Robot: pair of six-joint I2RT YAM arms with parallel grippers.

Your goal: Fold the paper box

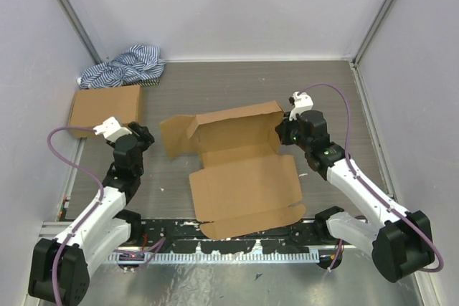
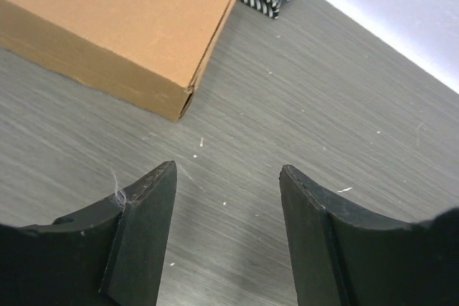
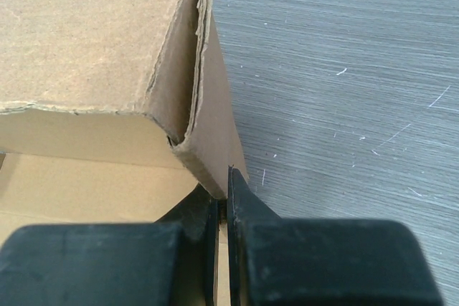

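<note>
right gripper (image 3: 224, 202) pressed together, pinching 1 raised wall of plain brown die-cut cardboard paper box (image 1: 244, 170), half-formed, right of closed brown cardboard box (image 1: 105, 105) | left gripper (image 2: 228, 198) spread, empty, between those 2 | risk: pinch may slip, wall flops flat | contents: paper box empty; closed box's hidden

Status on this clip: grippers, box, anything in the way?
Left gripper open, empty. Right gripper shut on the paper box, at its raised right corner. Near panel flat, unfolded. Spare box, cloth far left, clear.
</note>
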